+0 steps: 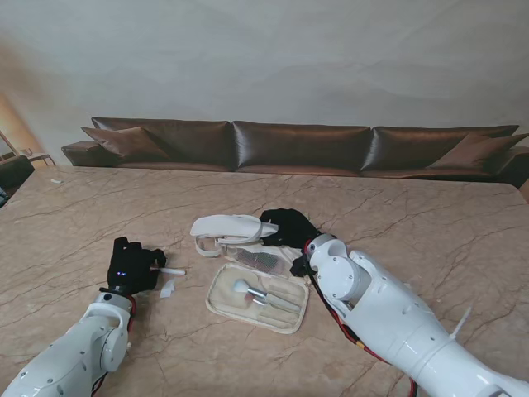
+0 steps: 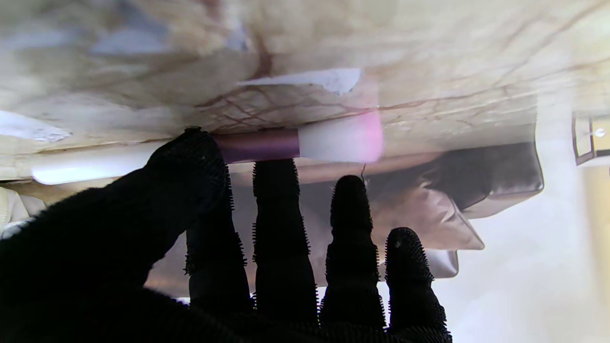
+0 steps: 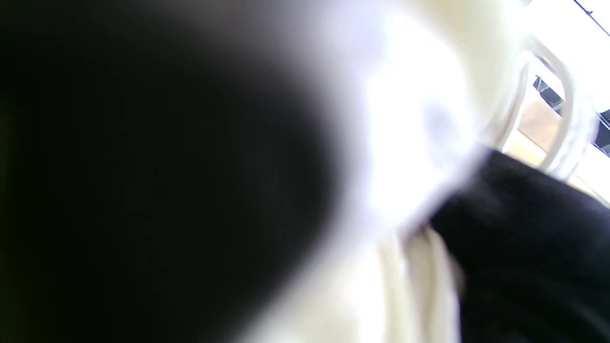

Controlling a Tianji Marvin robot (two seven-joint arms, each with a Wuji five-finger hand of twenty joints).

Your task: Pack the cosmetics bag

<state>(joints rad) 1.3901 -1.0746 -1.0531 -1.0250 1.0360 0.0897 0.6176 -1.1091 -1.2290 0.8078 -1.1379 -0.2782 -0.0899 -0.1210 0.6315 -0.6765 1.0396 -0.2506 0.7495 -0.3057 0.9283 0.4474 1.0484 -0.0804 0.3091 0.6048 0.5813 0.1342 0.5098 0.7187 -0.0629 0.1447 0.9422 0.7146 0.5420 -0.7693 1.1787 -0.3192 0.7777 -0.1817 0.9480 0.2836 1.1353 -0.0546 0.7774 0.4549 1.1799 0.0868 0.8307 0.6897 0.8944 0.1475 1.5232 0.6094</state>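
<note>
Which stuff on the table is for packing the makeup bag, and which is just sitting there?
For the job: cosmetics bag, its lid flap, brushes inside, brush in the left hand.

Just there: white scrap, sofa.

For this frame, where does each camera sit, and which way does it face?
Stand: above the shoulders, looking down at the table; both arms, left hand, right hand.
Left wrist: along the fingers at a brush.
Right wrist: blurred, pressed to the white bag.
Shared: brush and bag also show from the stand.
</note>
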